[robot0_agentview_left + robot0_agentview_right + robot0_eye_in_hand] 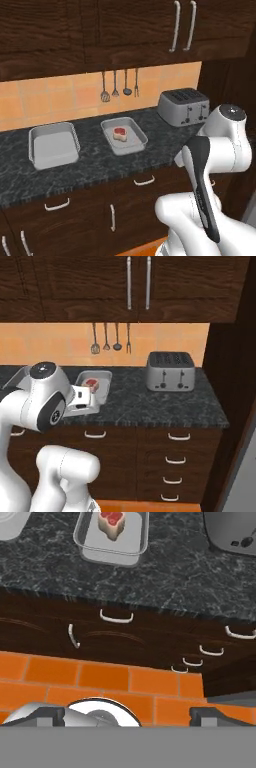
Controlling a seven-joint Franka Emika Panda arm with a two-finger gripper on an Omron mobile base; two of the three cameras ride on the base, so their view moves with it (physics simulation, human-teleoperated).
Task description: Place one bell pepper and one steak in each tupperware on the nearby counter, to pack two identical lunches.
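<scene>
Roughly a quarter done, judging by how things lie: one flat slab of pink-red raw steak with a white fat edge (119,133) already resting inside the right-hand shallow light-grey rectangular tupperware tray (137,143), with no bell pepper visible beside it. Second light-grey tray of the same kind (54,145) sitting bare, well apart to the left on the same worktop. Still to fetch, then: both peppers and the other steak (none of them anywhere in these pictures, so presumably stored elsewhere in the kitchen). Two-finger gripper (128,716) spread wide and carrying nothing, dark fingertips far apart at the bottom of the hand view, hanging low in front of the cabinets and looking over orange floor tiles (100,679) up towards the counter edge. Black stone counter with grey marbling (95,165) running across dark brown wooden drawers with curved silver handles (116,618). Silver four-slot toaster (170,372) standing near the counter's right end, apart from the filled tray. Behind, an orange tiled backsplash (50,97) with a row of hanging metal utensils (120,85), and above that dark wooden wall cabinets with long silver handles (138,283). Tall dark panel closing off the counter on the right.
</scene>
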